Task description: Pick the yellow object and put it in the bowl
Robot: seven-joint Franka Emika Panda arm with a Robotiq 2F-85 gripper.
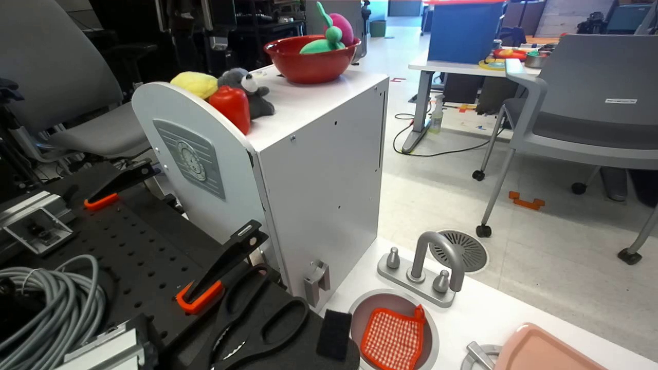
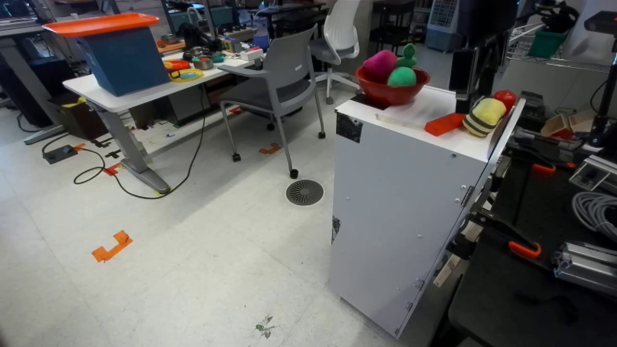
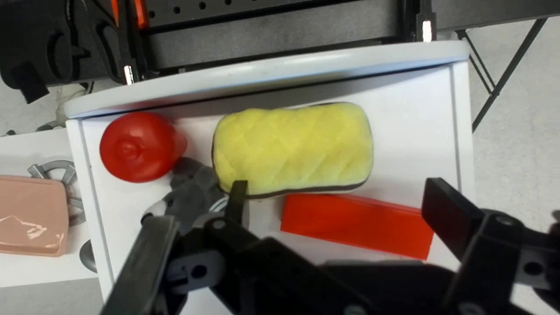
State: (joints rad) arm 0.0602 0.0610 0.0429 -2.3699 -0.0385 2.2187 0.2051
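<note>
The yellow object [image 3: 293,148] is a soft, rounded, quilted lump with a dark lower edge. It lies on the white cabinet top and shows in both exterior views [image 1: 194,84] [image 2: 488,113], with dark stripes at one end. My gripper [image 3: 339,203] is open and empty, with its fingers wide apart; in the wrist view the left fingertip overlaps the yellow object's lower edge. In an exterior view the dark gripper [image 2: 463,102] hangs over the cabinet top. The glossy red bowl [image 1: 313,67] [image 2: 385,94] stands at the cabinet's other end, holding green and pink items; it is outside the wrist view.
A red block [image 3: 356,225] lies against the yellow object, between the fingers in view. A red pepper [image 3: 135,146] and a grey plush [image 3: 190,192] sit beside it. The curved raised panel [image 3: 271,78] edges that end of the cabinet. Below is a small sink [image 1: 434,334].
</note>
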